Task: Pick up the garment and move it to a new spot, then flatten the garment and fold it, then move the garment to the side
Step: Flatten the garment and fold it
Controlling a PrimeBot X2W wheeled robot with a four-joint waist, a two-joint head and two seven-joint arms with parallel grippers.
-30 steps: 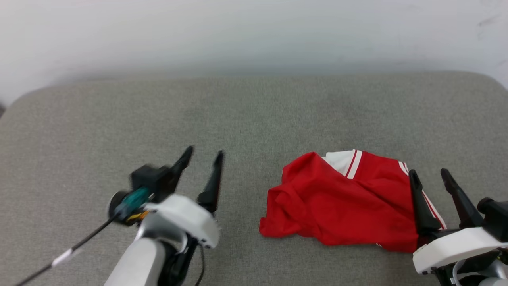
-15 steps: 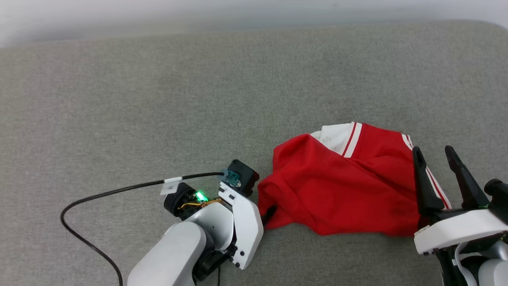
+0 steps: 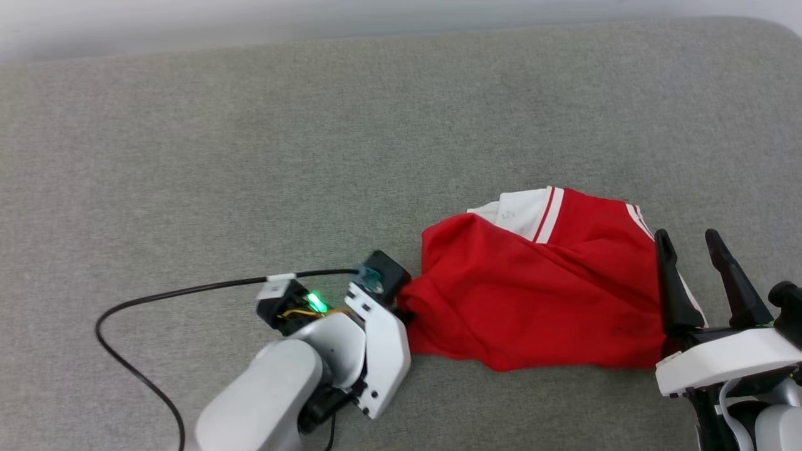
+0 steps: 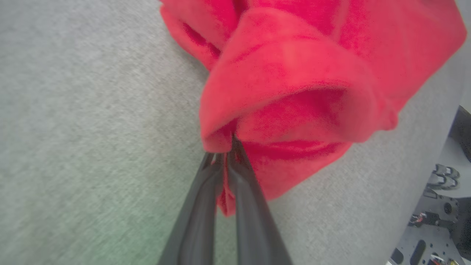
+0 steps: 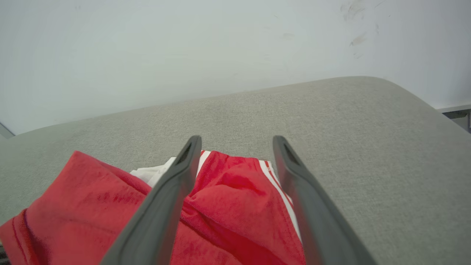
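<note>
While the left gripper (image 4: 226, 149) pinches a bunched fold at the left end of the garment (image 3: 539, 294), its jaws pressed together on the red cloth, the crumpled T-shirt lies on the grey fabric-topped bench (image 3: 250, 156), right of centre in the head view. Seen from the left wrist, the fabric swells into a loose roll just beyond the closed tips. A white patch with red-and-white stripe trim shows at the heap's far side. The right gripper (image 3: 689, 239) stands at the garment's right end, jaws spread wide and holding nothing; one finger crosses in front of the red cloth, the other is over bare bench, and a striped seam runs between them, though whether either touches the cloth cannot be told. A black cable (image 3: 188, 291) loops from the left wrist across the bench
</note>
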